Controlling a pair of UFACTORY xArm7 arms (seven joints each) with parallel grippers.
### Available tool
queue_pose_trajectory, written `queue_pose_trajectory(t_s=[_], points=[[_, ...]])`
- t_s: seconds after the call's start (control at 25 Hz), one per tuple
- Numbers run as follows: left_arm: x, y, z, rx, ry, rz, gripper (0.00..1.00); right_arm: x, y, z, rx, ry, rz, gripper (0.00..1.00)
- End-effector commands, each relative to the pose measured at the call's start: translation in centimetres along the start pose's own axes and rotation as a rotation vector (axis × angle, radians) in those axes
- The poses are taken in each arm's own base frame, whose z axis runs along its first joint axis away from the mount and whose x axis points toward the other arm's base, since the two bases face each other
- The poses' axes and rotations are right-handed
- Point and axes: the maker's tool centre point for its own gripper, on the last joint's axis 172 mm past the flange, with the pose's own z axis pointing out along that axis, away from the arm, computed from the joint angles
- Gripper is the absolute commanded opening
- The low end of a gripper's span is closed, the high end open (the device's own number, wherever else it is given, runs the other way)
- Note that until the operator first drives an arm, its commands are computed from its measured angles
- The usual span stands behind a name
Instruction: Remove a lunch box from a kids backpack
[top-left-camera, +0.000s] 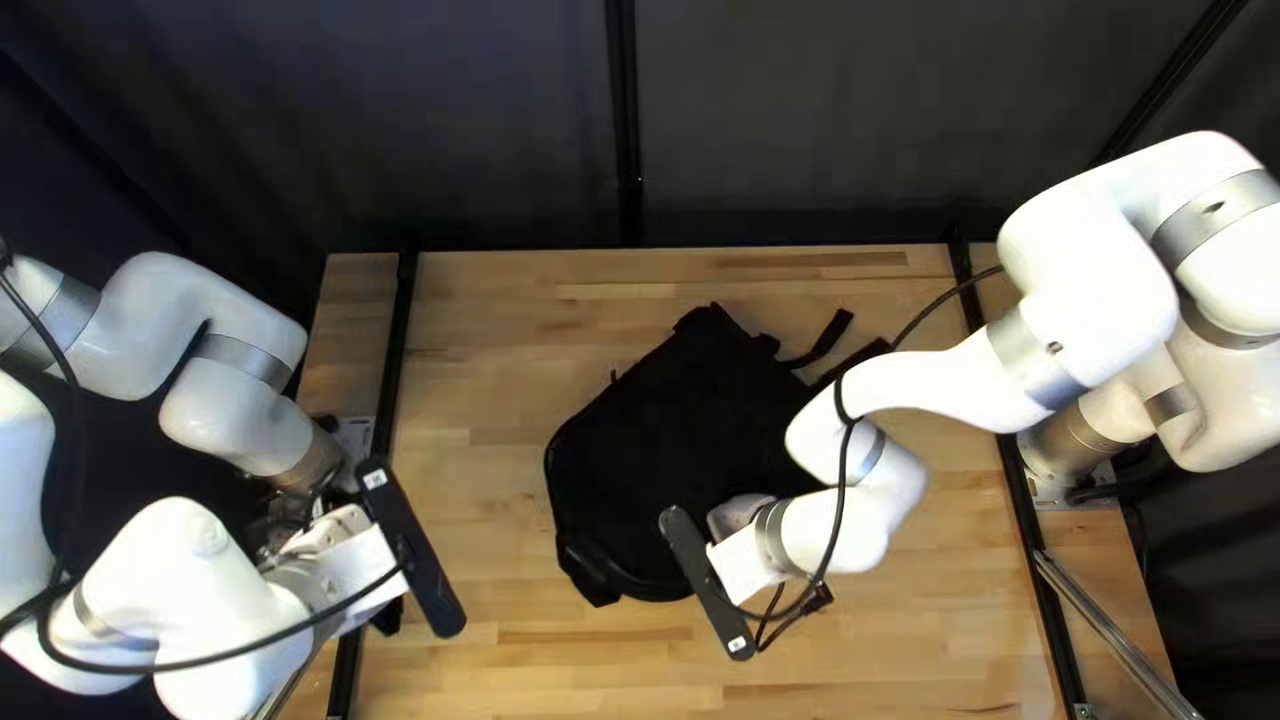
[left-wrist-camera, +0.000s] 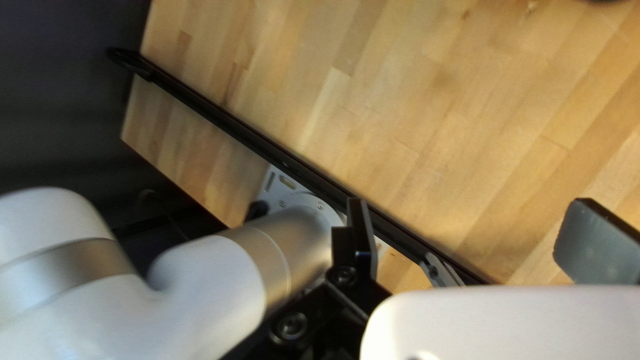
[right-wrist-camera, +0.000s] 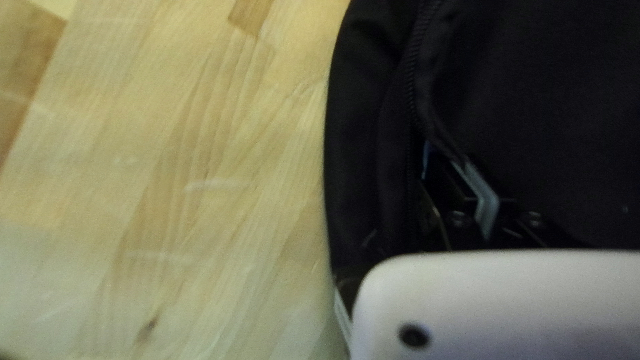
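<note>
A black backpack (top-left-camera: pixel 667 440) lies on the table (top-left-camera: pixel 494 320), with the right gripper (top-left-camera: pixel 744 567) at its near side, by a gap along the zipper (right-wrist-camera: pixel 412 77); that gripper is closed. The left gripper (top-left-camera: pixel 358 571) has its fingers (left-wrist-camera: pixel 593 247) wide apart over the table's left edge.

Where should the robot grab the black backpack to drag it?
I'd pinch the thin strap poking out past the backpack's far edge, coming down from above and closing across its narrow width. It curves free of the bag's body, so both its sides should be easy to reach. The wide, flat body gives less to pinch.
</note>
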Motion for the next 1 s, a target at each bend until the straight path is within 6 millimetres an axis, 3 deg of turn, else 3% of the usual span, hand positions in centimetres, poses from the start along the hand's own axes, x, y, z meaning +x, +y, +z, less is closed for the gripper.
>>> queue_pose_trajectory(t_s=[0.04, 0.24, 0.44, 0.68, 1.0], points=[[1.3, 1.4, 2.3, -0.016, 0.011, 0.036, 1.00, -2.1, 0.2, -1.7, 0.065, -0.047, 0.085, 0.00], [4.1, 2.2, 4.1, -0.032, 0.023, 0.084, 1.00, -4.4, 0.0, -3.4, 0.131, -0.082, 0.158, 0.00], [5.8, 2.7, 5.2, -0.038, 0.036, 0.123, 1.00, -6.7, 0.0, -3.9, 0.167, -0.082, 0.250, 0.00], [7.7, 3.1, 6.3, -0.043, 0.055, 0.163, 1.00, -7.8, -0.2, -3.7, 0.154, -0.055, 0.331, 0.00], [11.5, 4.2, 7.8, -0.036, 0.084, 0.218, 1.00, -9.1, 1.4, -5.3, 0.118, 0.020, 0.483, 0.00]])
